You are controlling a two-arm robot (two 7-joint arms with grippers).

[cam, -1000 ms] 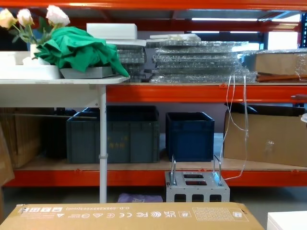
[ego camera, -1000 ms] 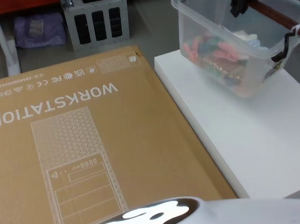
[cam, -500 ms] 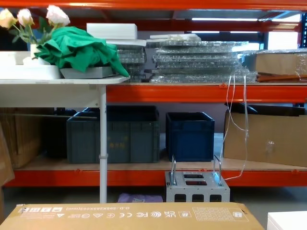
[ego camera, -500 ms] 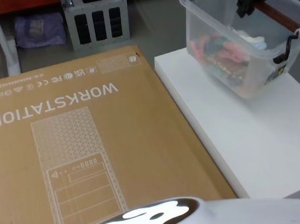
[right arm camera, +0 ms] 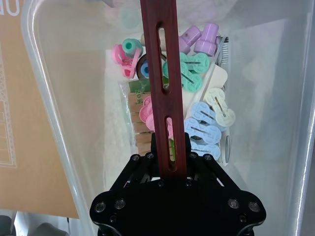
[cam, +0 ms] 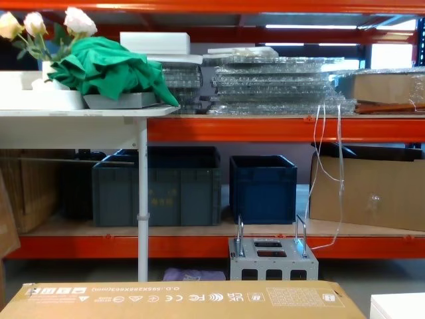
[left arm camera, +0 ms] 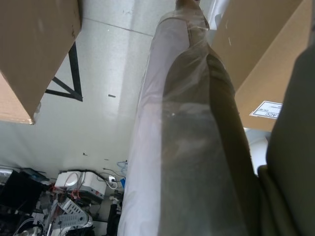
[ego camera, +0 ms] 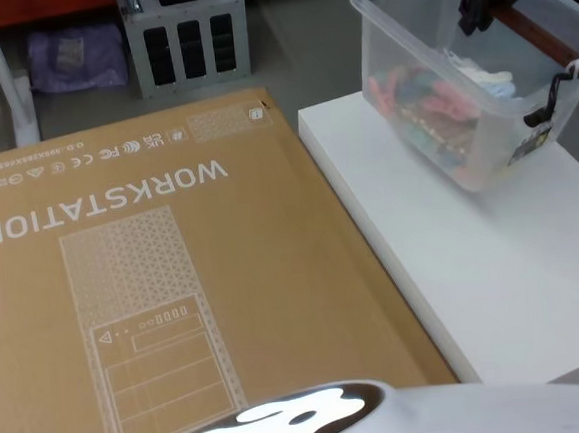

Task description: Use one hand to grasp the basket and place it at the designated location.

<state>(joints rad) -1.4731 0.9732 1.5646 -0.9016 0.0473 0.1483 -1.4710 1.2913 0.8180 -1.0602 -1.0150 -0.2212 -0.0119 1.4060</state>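
The right tool (right arm camera: 172, 169) is clamped on the dark red handle (right arm camera: 160, 73) that spans the top of the basket (ego camera: 407, 57). In the right wrist view its black fingers (right arm camera: 147, 172) press on the bar from both sides with no gap, so it is narrow and holding the handle. In the head view the same tool (ego camera: 478, 1) sits at the upper right, above the basket's far half.

The basket is over the far right corner of the white worktop (ego camera: 494, 271), tilted, with its near corner low at the surface; whether it touches there I cannot tell. Through its milky walls show small plastic pieces (right arm camera: 197, 78) in pink, mint, lilac and pale blue, heaped at the bottom. A black hook (ego camera: 551, 101) hangs at the rim on the right side, with a small tag just below it.

A big cardboard box (ego camera: 165, 286) printed WORKSTATION lies flat just left of the worktop, its edge running alongside. Beyond it on the floor stand a grey metal case (ego camera: 183, 34) and a purple bag (ego camera: 76, 58).

The chest view looks past the box to orange shelving (cam: 265, 126) with dark crates (cam: 159, 186), bubble-wrapped stacks and a green cloth (cam: 109, 70) on a side table.

Whether the left tool is wide or narrow cannot be told; its wrist view shows a wrapped arm link (left arm camera: 192, 147) and cardboard cartons.
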